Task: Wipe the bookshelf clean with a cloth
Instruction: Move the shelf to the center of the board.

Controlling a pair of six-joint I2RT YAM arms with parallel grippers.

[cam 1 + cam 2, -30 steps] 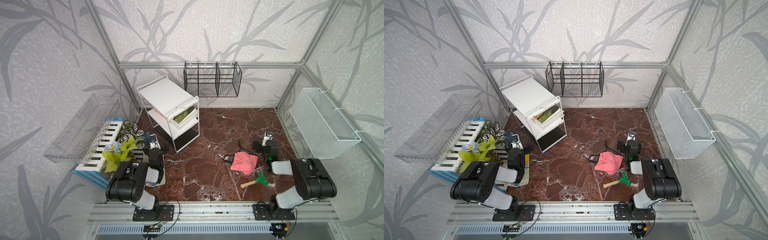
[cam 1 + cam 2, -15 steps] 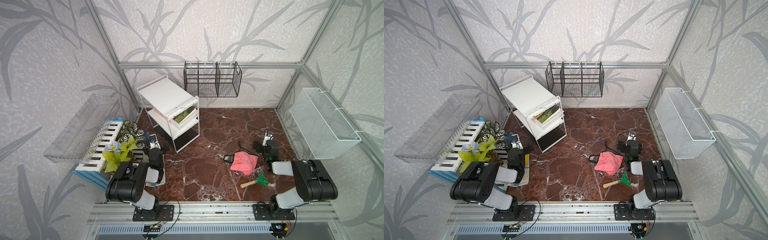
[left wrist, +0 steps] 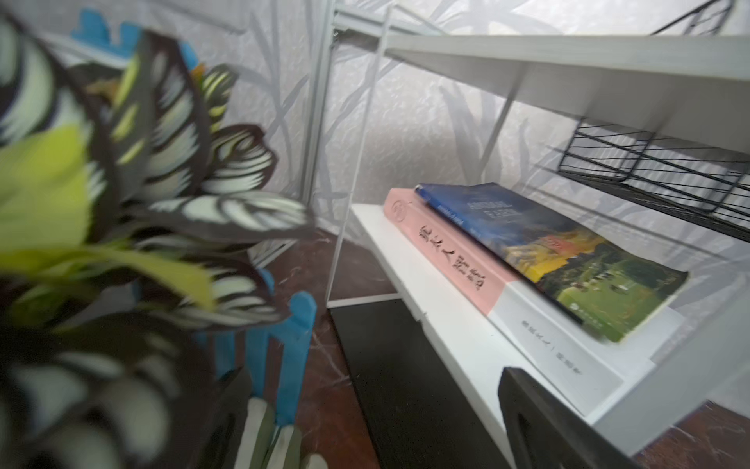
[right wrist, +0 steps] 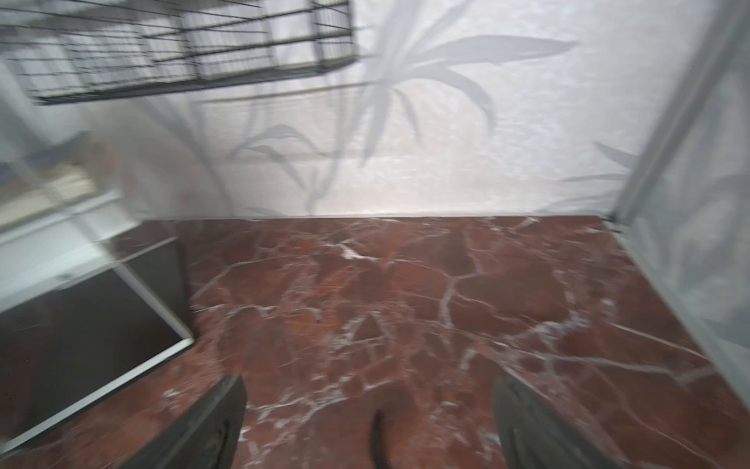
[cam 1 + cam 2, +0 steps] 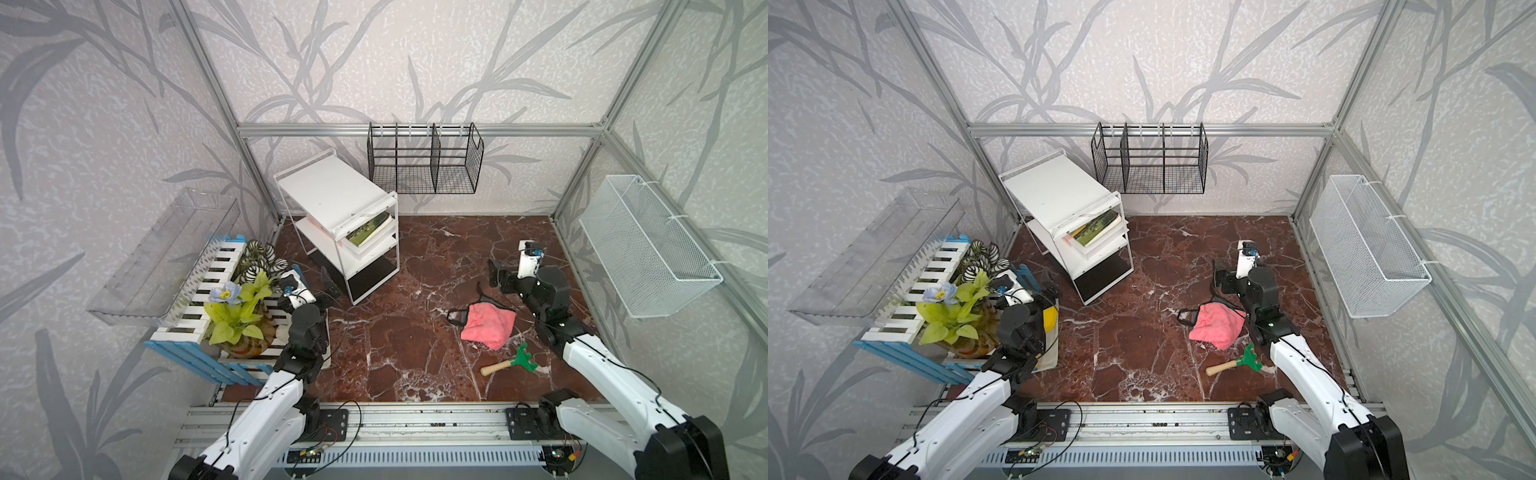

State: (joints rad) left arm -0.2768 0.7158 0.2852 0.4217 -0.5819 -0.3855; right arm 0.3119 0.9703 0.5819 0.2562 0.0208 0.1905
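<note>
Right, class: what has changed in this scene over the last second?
The left arm and right arm have swung their elbows out toward the camera. The left gripper and right gripper have edged forward, both open and holding nothing. The cloth, bookshelf and rake lie unmoved.

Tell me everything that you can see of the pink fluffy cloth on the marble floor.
The pink fluffy terry cloth lies crumpled in a loose heap on the red-brown marble floor. Its black strap-like trim loops out toward the white three-tier bookshelf. No gripper holds it; the open right gripper hangs just beyond it. A small green rake with a wooden handle lies near its front edge.
</note>
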